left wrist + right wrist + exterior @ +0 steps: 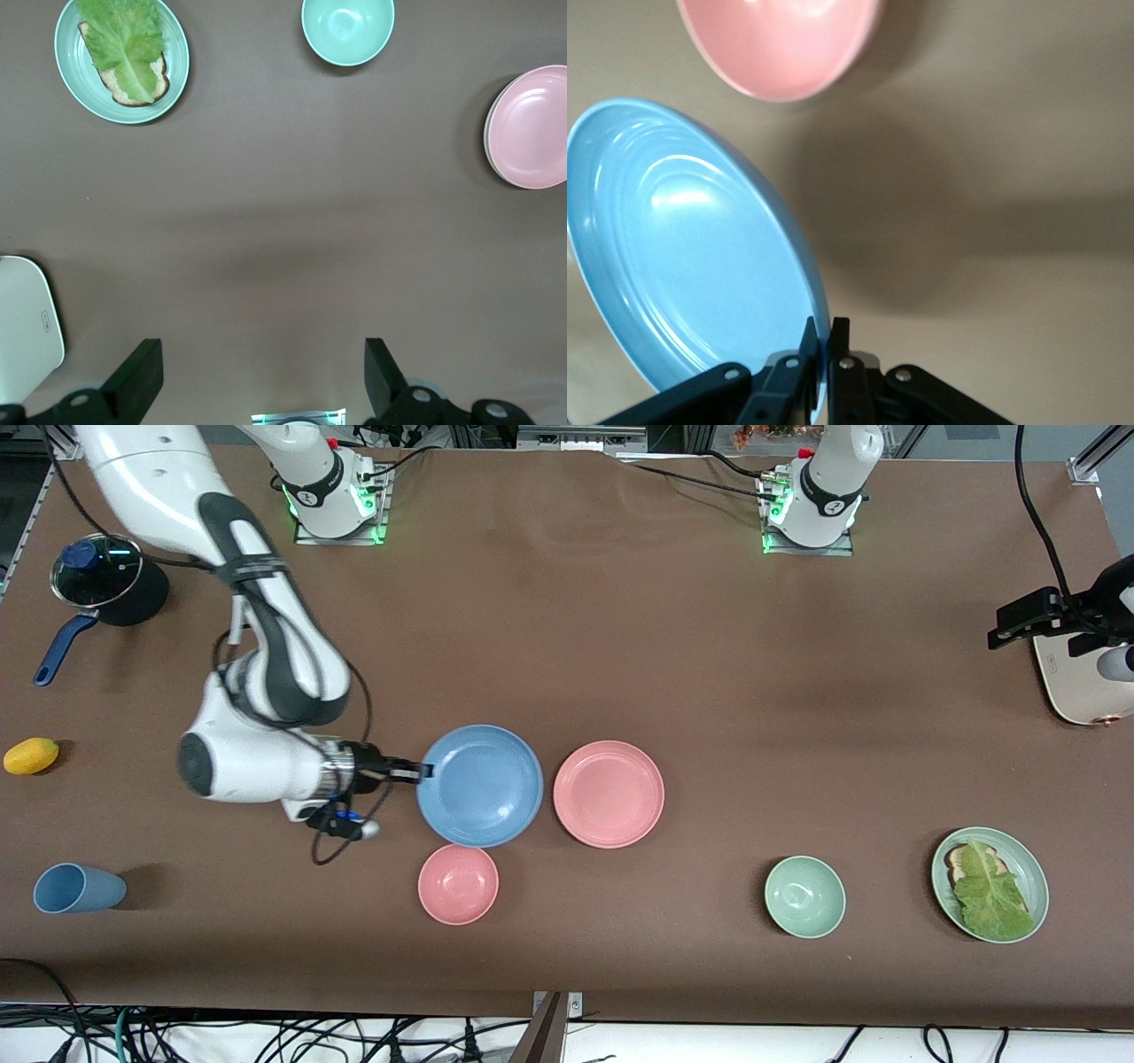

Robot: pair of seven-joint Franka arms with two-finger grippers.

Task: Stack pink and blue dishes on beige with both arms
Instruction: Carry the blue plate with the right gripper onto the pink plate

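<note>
My right gripper (423, 772) (826, 332) is shut on the rim of the blue plate (480, 785) (691, 257), at the edge toward the right arm's end of the table. The plate hangs tilted, a little off the cloth, and throws a shadow. Beside it, toward the left arm's end, the pink plate (609, 794) (532, 127) lies flat. A thin pale edge shows under the pink plate in the left wrist view; I cannot tell whether that is the beige plate. My left gripper (261, 381) waits open and empty, high over the left arm's end of the table.
A pink bowl (458, 883) lies nearer the camera than the blue plate. A green bowl (804, 896) and a pale green plate with bread and lettuce (990, 884) sit toward the left arm's end, near a white appliance (1085, 682). A lidded pot (106, 580), yellow fruit (31, 755) and blue cup (78, 888) are at the right arm's end.
</note>
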